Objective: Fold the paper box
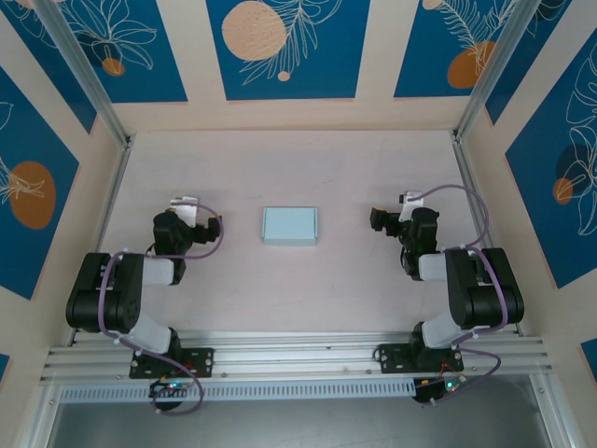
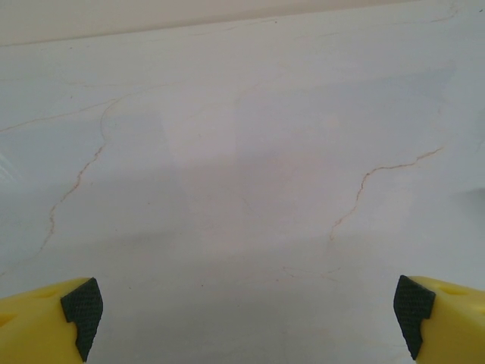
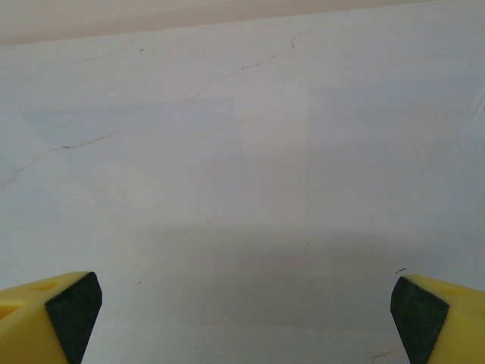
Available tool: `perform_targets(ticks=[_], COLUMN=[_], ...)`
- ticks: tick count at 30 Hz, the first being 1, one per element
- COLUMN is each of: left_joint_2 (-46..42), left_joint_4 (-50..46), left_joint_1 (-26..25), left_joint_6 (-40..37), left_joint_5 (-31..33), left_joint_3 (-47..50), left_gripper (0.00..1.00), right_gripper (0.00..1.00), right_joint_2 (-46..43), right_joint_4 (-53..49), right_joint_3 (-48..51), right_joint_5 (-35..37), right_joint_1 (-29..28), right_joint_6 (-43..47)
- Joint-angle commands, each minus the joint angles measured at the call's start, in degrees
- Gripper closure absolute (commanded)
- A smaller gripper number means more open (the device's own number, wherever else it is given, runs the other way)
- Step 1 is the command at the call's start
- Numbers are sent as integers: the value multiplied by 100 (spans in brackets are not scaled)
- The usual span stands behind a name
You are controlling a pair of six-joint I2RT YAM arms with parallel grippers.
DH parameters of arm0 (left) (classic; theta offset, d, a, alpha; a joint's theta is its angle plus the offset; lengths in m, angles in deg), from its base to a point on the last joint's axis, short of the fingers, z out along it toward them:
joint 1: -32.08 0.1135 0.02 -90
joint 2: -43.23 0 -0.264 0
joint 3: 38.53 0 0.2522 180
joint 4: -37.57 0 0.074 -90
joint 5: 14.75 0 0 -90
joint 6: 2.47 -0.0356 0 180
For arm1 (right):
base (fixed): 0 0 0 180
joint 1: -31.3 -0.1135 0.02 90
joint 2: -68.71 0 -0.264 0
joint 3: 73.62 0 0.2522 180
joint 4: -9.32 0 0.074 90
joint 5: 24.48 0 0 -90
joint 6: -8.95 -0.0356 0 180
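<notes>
the paper box (image 1: 290, 226) lies flat; left gripper (image 2: 246, 307) at its 9 o'clock, right gripper (image 3: 246, 307) at 3, both wide open, empty; we judge it light, thin, crushable; pinch edges gently.

This is a robotics lab cell, a built test rig rather than a lived-in room. A pale, faintly veined tabletop (image 1: 354, 289) is boxed in on three sides by wall panels (image 1: 280, 47) printed with blue blocks, white leaf outlines and orange discs. Bare aluminium posts (image 1: 86, 79) rise at the tabletop's far corners. Along its near edge runs a slotted aluminium rail (image 1: 298, 347), with a left arm (image 1: 117, 294) and a right arm (image 1: 480, 289) bolted to it, both trailing lilac cables (image 1: 453, 188).
</notes>
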Motion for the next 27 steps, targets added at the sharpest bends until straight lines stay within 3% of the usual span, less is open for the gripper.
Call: perform_targets(ticks=[1,27], left_joint_2=[19,19], left_joint_4=[111,84], left_joint_1=[70,19], left_joint_6=[43,-9], left_joint_5=[-108,-50], left_joint_3=[53,33], left_gripper=[0,0], right_gripper=[0,0], right_joint_2=[23,19], right_joint_4=[49,42], right_joint_3=[-98,-103], right_joint_5=[114,114], right_joint_1=[29,26], right_joint_6=[-29,-30])
